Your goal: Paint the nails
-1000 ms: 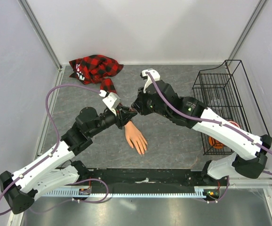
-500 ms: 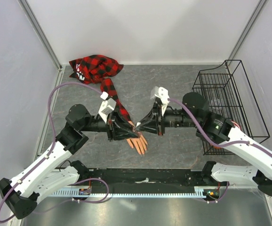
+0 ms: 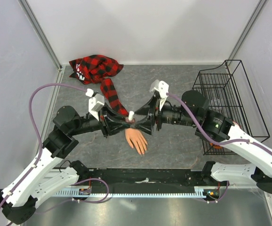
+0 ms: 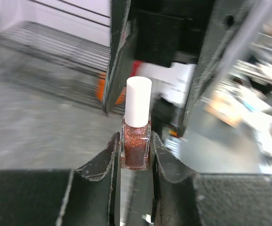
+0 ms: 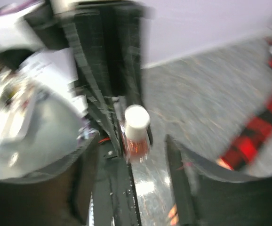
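Left gripper [image 4: 135, 141] is clamping the glittery red bottle [image 4: 136, 153]; right gripper [image 5: 137, 146] is sitting open around its white cap [image 5: 137, 121]. Nails [image 3: 142, 149] are resting on the mannequin hand [image 3: 136, 139], on the table [image 3: 178, 146] well below both.

Seen from above, the nails [image 3: 142, 149] on the mannequin hand [image 3: 137, 140] are too small to make out, and the wrist at its 12 o'clock vanishes beneath the left gripper [image 3: 126, 123] and right gripper [image 3: 139, 124]. Of the polish bottle [image 3: 131, 114], the white cap and a bit of the glittery red below it show there. Motion blur smears the right wrist view, leaving the plaid sleeve [image 5: 251, 136] at 3 o'clock and clutter at 9 o'clock indistinct. In the left wrist view the wire basket [image 4: 56, 52] at 10 o'clock is soft, and an orange object [image 4: 101, 88] beside it is unidentifiable
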